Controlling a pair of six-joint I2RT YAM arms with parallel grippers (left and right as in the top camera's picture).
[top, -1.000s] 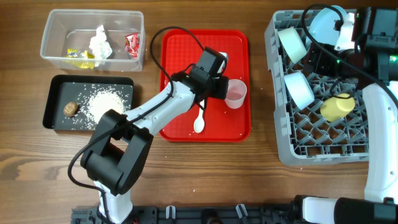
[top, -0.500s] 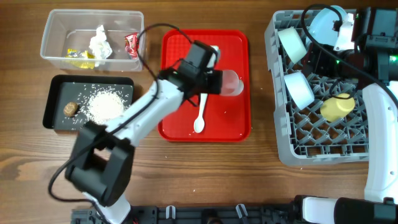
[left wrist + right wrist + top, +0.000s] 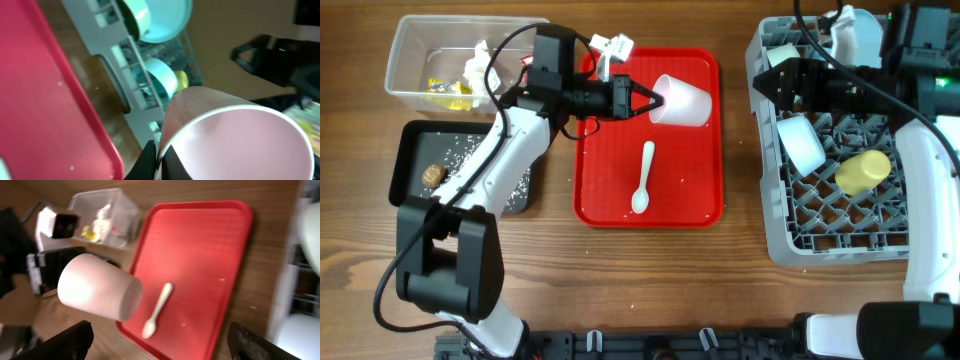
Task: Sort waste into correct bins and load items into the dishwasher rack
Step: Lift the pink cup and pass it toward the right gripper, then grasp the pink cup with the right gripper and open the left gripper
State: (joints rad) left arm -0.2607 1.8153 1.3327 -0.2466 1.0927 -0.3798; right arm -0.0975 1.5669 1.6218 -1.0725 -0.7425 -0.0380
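Note:
My left gripper (image 3: 642, 100) is shut on the rim of the pink cup (image 3: 682, 100) and holds it on its side above the red tray (image 3: 700, 205). The left wrist view shows the jaws (image 3: 157, 161) pinching the cup's rim (image 3: 235, 135). The white spoon (image 3: 642, 190) lies on the red tray. My right gripper (image 3: 767, 82) is open and empty over the left edge of the grey dishwasher rack (image 3: 775, 245), facing the cup (image 3: 100, 294). A light-blue bowl (image 3: 805, 145) and the yellow cup (image 3: 863, 170) sit in the rack.
The clear tub (image 3: 405, 85) at the back left holds yellow and red wrappers and a white tissue (image 3: 480, 70). The black tray (image 3: 410, 195) in front of it holds rice and a brown lump (image 3: 433, 174). My left arm crosses over both.
My left gripper has lifted the pink cup off the red tray and tipped it on its side. My right arm has swung left across the rack toward the tray.

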